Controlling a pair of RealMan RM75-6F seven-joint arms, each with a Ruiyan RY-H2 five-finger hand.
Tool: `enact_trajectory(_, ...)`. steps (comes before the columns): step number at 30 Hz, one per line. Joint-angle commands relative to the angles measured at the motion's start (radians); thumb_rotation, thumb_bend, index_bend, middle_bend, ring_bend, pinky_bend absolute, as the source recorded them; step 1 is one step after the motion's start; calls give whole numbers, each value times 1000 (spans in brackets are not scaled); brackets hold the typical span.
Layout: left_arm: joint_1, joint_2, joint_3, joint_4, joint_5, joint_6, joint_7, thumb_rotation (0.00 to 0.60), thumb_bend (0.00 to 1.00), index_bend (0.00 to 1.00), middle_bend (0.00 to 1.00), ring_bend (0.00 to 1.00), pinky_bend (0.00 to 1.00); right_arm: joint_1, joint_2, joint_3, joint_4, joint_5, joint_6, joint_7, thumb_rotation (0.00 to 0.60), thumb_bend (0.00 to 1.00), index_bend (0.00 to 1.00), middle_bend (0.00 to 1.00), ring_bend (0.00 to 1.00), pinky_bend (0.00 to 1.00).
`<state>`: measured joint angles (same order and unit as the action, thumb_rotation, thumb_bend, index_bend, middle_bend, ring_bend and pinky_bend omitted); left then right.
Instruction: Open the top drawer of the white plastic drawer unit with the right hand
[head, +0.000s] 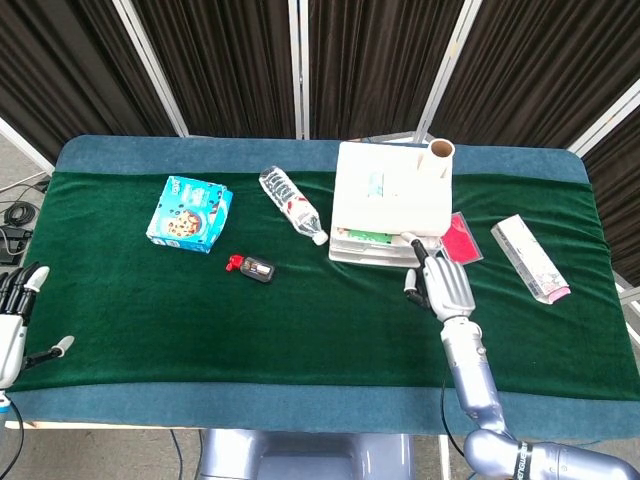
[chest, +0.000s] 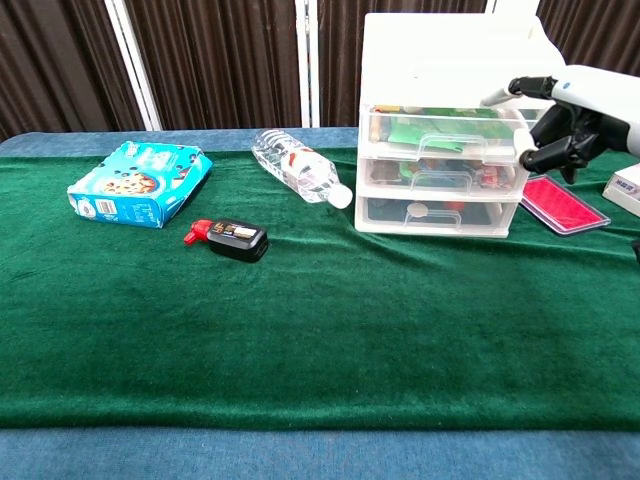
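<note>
Standing toward the far right of the green table cloth (chest: 320, 330), the white plastic drawer unit (chest: 450, 60) shows three clear-fronted drawers stacked one over another, and its top drawer (chest: 445, 127) is pulled out a little, with green contents dimly visible through the front. Just beside the unit's right front corner, at the height of the top drawer, is the right hand (chest: 572, 115); its fingers (chest: 540, 155) are curled inward with nothing between them, one pale fingertip reaching toward the drawer's right end, though whether it touches the plastic cannot be told from either view. From the head view the same hand (head: 444, 283) lies just in front of the unit's right corner, back of the hand upward. A cardboard tube (head: 440, 155) stands upright on the unit's top. Just right of the unit lies a flat red case (chest: 560, 205), and farther right a long pale box (head: 529, 257). To the unit's left a clear water bottle (chest: 300, 167) lies on its side, then a small black bottle with a red cap (chest: 228, 237), then a blue cookie box (chest: 140, 183). The left hand (head: 12, 325) is at the table's near left edge, fingers spread apart and holding nothing.
</note>
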<state>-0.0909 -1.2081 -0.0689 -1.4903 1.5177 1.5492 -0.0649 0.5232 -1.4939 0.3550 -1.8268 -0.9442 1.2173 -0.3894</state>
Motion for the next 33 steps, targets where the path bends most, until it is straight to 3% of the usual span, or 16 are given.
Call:
enact_trajectory(1, 0, 0, 1, 0, 2, 0, 0, 600, 135, 0, 0, 0, 0, 5, -1, 1, 0, 6, 2, 3, 600, 687, 178, 880, 893, 696)
enact_trajectory(10, -2, 0, 3, 0, 2, -4, -2, 600, 135, 0, 0, 0, 0, 26, -8, 2, 7, 34, 2, 13, 600, 686, 245, 881, 893, 696)
enact_trajectory(22, -2, 1, 1, 1, -4, -8, -6, 600, 135, 0, 0, 0, 0, 49, -26, -1, 42, 51, 5, 34, 600, 687, 252, 880, 893, 696)
enact_trajectory(33, -1, 3, 0, 0, -5, -5, -10, 600, 135, 0, 0, 0, 0, 51, -25, -5, 39, 47, 18, 51, 600, 686, 360, 881, 893, 696)
